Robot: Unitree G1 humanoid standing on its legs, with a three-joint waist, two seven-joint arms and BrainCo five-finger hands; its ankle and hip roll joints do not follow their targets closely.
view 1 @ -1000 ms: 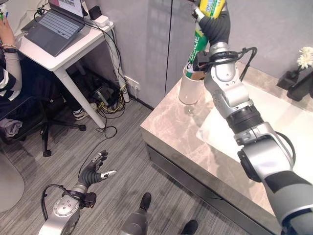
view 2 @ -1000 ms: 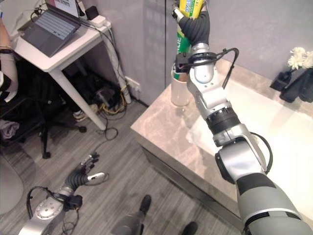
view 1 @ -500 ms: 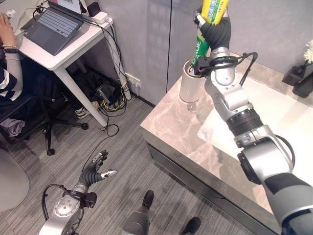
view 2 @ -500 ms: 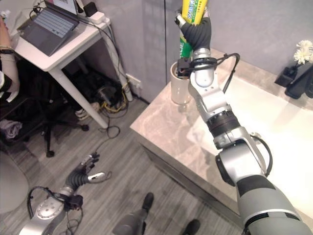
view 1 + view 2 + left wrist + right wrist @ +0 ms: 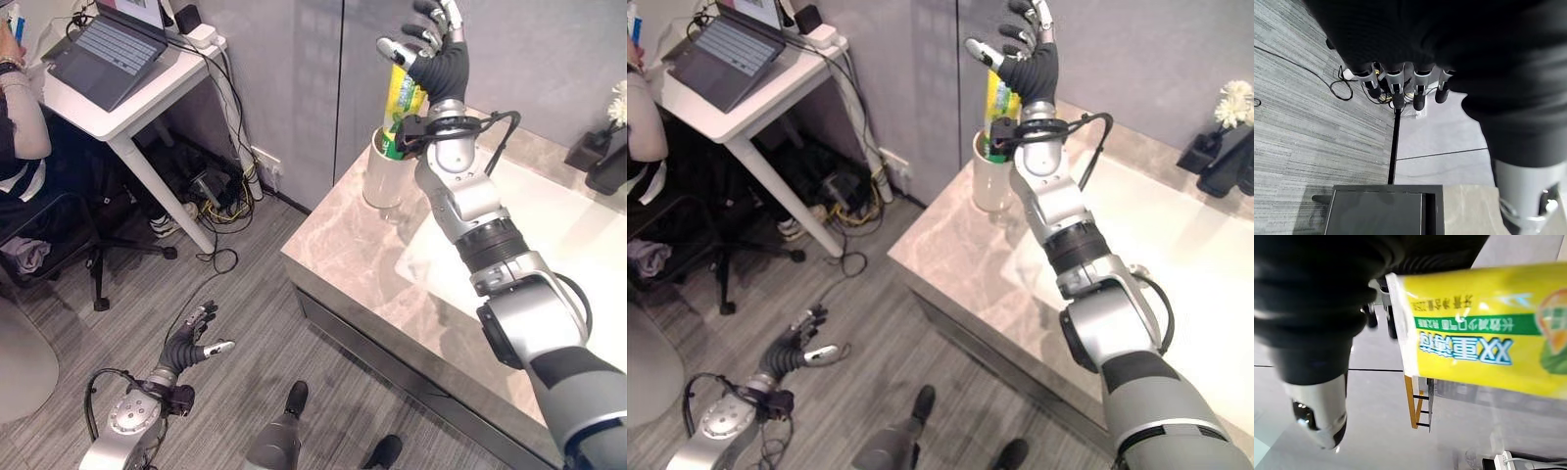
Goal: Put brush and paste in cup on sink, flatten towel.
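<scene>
A yellow and green toothpaste tube (image 5: 402,98) stands tilted in the white cup (image 5: 382,178), at the far left corner of the marble sink counter (image 5: 343,250). My right hand (image 5: 438,54) hovers just above the tube's top, open, its fingers spread and off the tube. In the right wrist view the tube (image 5: 1474,347) lies close past the hand, with nothing curled round it. My left hand (image 5: 192,341) hangs low over the carpet at the lower left, open with relaxed fingers (image 5: 1396,85).
The white basin (image 5: 558,245) takes up the counter's right part. White flowers and a dark holder (image 5: 605,147) stand at the back right. A white desk (image 5: 127,113) with a laptop (image 5: 103,49), a seated person (image 5: 20,117) and floor cables stand at the left.
My right hand has opened and let go of the toothpaste tube, which has dropped lower into the cup. The left hand has stayed where it was.
</scene>
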